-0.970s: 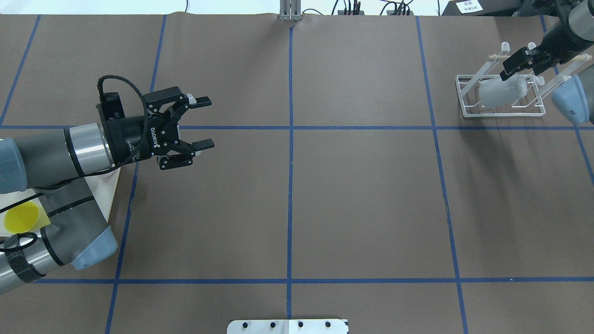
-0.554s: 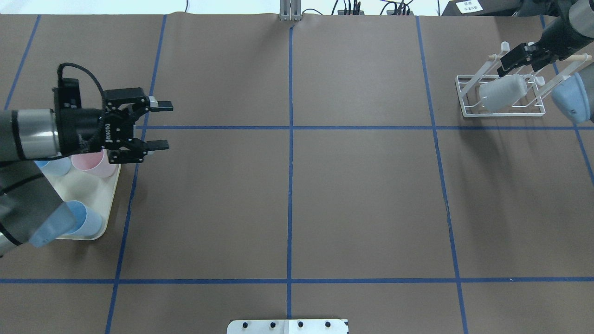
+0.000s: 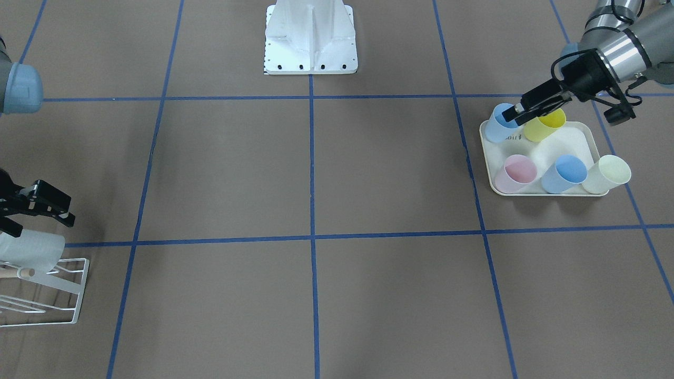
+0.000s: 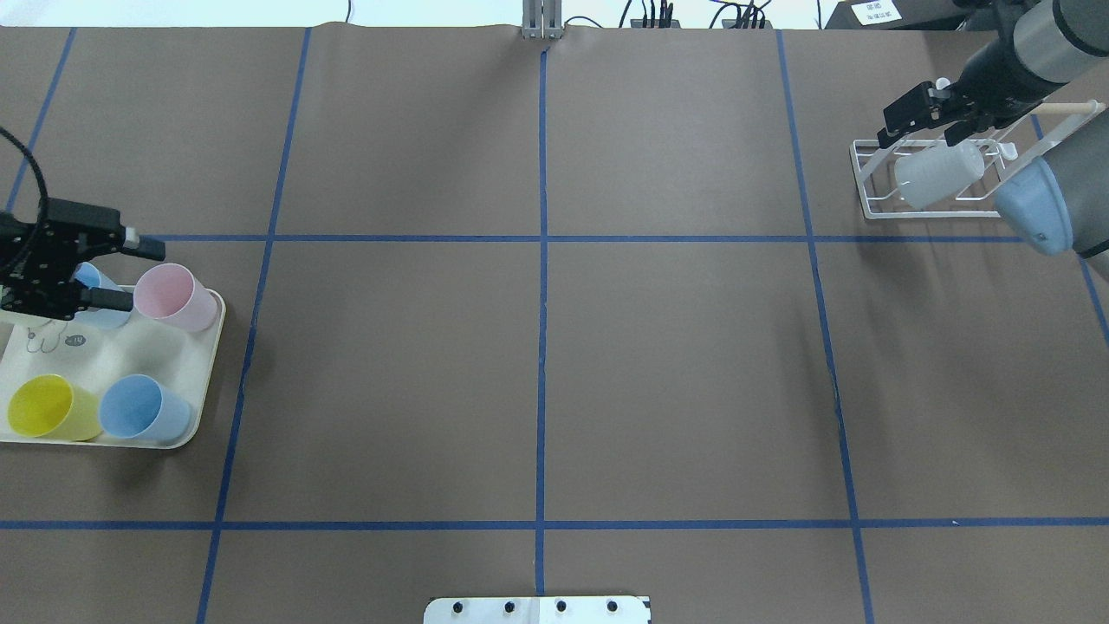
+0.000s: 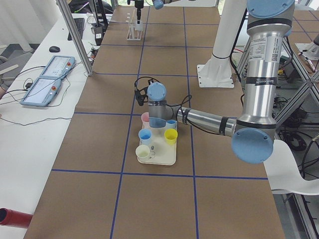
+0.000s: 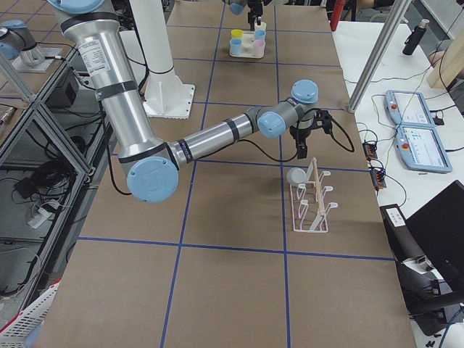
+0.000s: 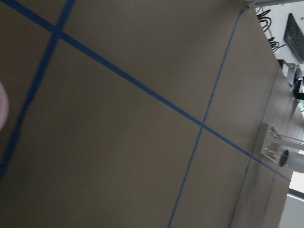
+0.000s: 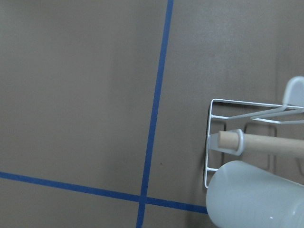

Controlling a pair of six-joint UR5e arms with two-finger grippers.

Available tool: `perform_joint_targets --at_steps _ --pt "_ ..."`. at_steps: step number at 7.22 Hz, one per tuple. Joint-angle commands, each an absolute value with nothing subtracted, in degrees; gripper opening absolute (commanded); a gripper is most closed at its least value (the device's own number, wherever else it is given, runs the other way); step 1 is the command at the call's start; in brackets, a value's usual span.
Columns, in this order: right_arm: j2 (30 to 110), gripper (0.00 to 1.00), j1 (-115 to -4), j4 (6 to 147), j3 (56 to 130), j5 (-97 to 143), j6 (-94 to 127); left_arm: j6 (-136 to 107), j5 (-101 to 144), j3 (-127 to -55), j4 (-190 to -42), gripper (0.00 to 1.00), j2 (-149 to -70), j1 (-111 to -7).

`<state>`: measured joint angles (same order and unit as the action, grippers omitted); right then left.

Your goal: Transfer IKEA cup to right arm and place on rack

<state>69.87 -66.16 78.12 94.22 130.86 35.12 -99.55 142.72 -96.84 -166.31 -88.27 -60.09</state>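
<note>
IKEA cup (image 4: pixel 940 169) hangs on rack (image 4: pixel 859 178); right gripper (image 4: pixel 918 130) spread, empty. Left gripper (image 4: pixel 147 277) spread at tray's (image 4: pixel 130 351) blue cup (image 4: pixel 91 279); transfer pending.

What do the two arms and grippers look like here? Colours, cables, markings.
Both match. The left arm and right arm are silver-grey tubes with light blue joint caps, a printed label on the upper tube and a polished metal band at the wrist. The left gripper and right gripper are black, each with two flat fingers. A black cable loops at each wrist.
</note>
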Motion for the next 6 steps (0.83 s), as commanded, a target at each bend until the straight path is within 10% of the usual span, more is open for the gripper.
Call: perform_joint_targets --at_steps 1,6 --pt "69.9 0.99 -65.0 77.7 94.7 130.8 36.6 -83.5 142.8 -96.8 -162.8 1.00 -79.7 -60.7" --pt "69.9 0.99 -64.2 77.7 94.8 130.7 36.7 -66.2 132.4 -97.6 -150.1 1.00 -74.8 -62.0"
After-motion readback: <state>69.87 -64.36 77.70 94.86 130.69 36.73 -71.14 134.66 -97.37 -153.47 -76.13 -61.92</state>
